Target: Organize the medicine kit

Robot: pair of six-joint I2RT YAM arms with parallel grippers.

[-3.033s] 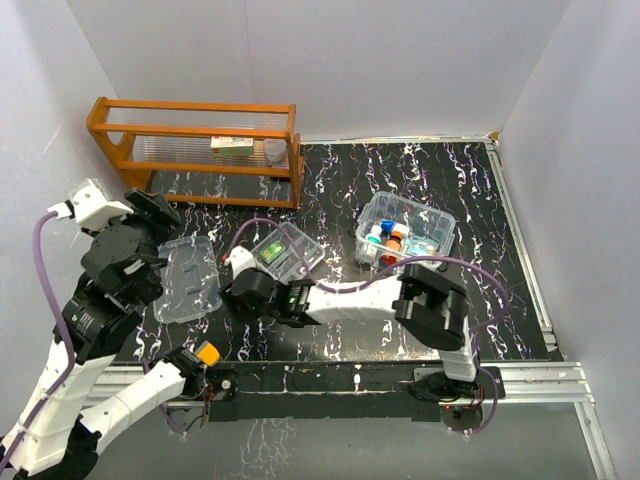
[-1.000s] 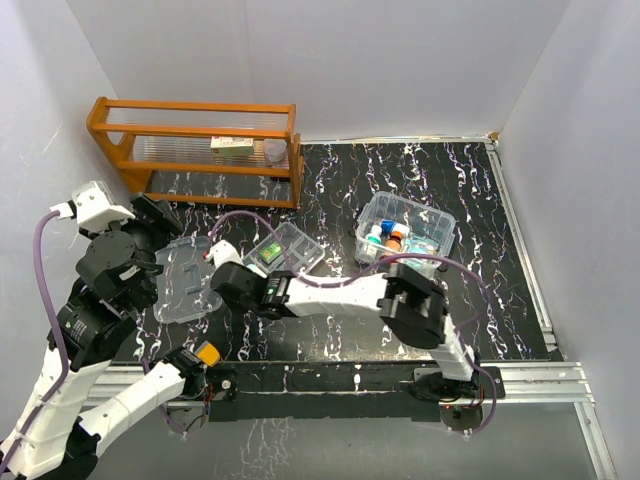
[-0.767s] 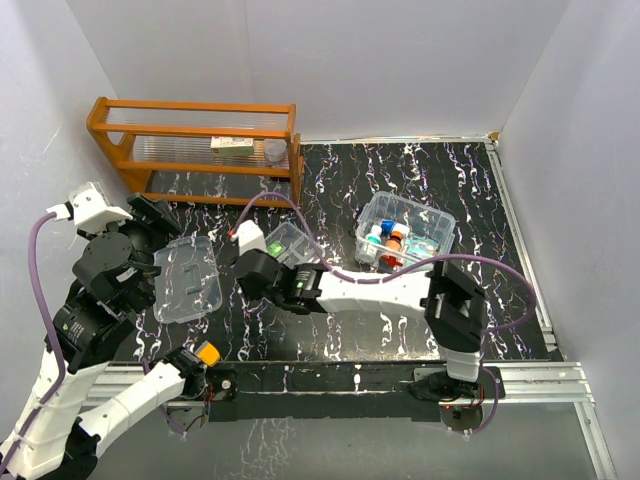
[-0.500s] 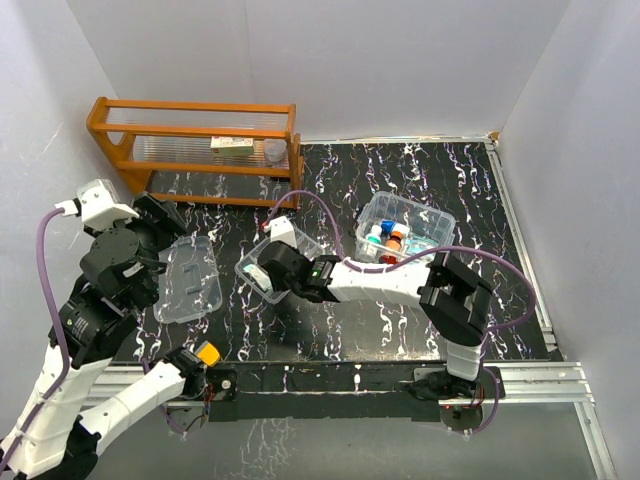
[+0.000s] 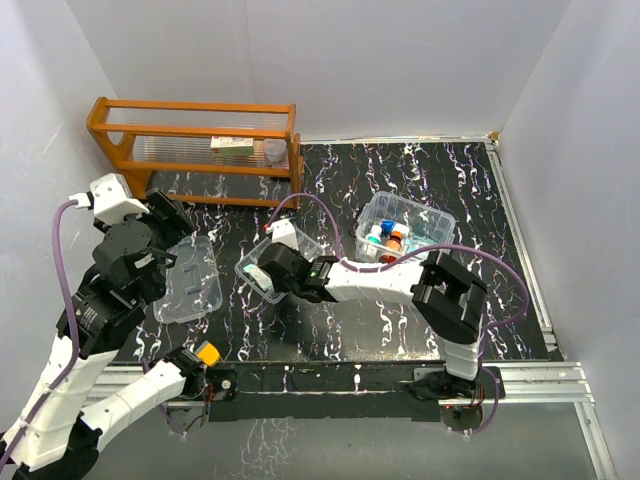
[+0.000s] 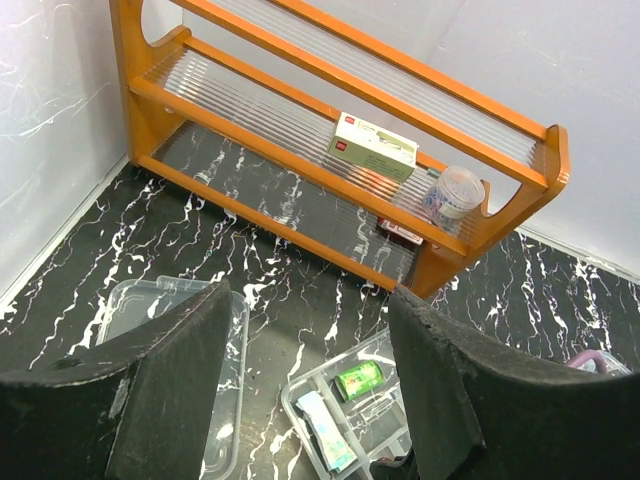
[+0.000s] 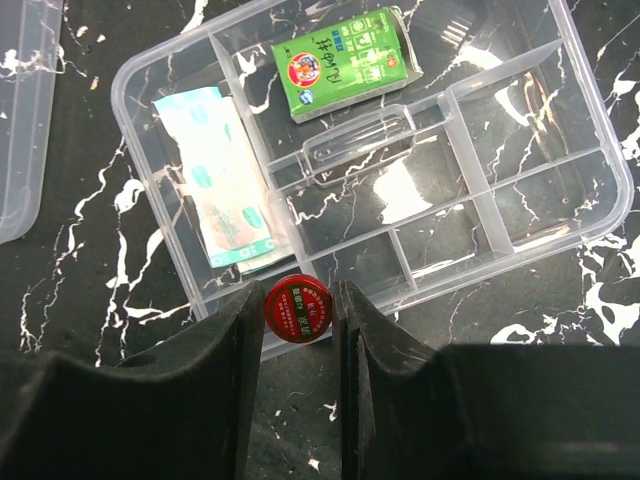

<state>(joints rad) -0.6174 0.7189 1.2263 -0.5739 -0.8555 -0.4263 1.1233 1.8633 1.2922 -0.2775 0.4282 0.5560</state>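
— Right claw (image 7: 297,296): closed on a small red round piece (image 7: 298,310), one pad on each side of it. Printed top; tin or cap, cannot tell.

— Where is the piece?

— At the near edge of the clear divided tray (image 7: 505,110), overlapping the rim beside the compartment that holds a blue-green sachet (image 7: 225,190). Resting on the rim or held just above it: cannot tell.

— Other tray contents?

— One green carton (image 7: 345,62), lying flat in the compartment next to the sachet. A moulded grip sits at the tray's centre.

— Left claw?

— Left claw (image 6: 310,380): jaws wide apart, nothing between them. It hangs above the counter (image 5: 450,320), facing almost level toward the wooden rack.

— Kit parts, overhead view?

— Flat clear lid (image 5: 190,278) lies on the counter to the left of the tray, apart from it. Clear box (image 5: 438,214) with the red front mark stands to the right of the tray, near but not touching. It holds several small bottles with coloured caps.

— Anything else?

— Orange wooden rack (image 5: 195,108) at the back left against the wall. A white carton (image 6: 375,140) and a small clear jar (image 6: 458,190) sit on its shelf.
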